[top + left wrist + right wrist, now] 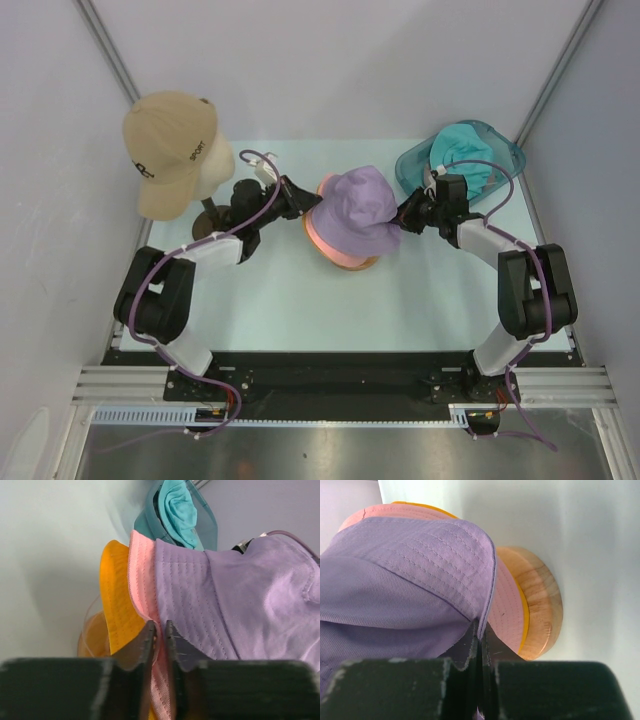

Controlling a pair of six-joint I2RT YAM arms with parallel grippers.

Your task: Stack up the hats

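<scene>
A lilac hat (362, 208) sits on top of a pink hat (322, 236) and a yellow-orange hat, on a round wooden stand (352, 263) at mid-table. My left gripper (303, 200) is at the stack's left brim. In the left wrist view it (160, 627) is shut with pink brim cloth (142, 580) between its fingers, lilac cloth (250, 595) on the right and yellow-orange (117, 595) on the left. My right gripper (405, 212) is shut on the lilac brim's right edge (481, 627). A teal hat (462, 150) lies in a tub. A taupe cap (165, 150) sits on a mannequin head.
The clear teal tub (505, 150) stands at the back right, just behind my right wrist. The cream mannequin head (215, 165) on its dark foot (210, 225) stands at the back left, close beside my left arm. Grey walls enclose the table on both sides.
</scene>
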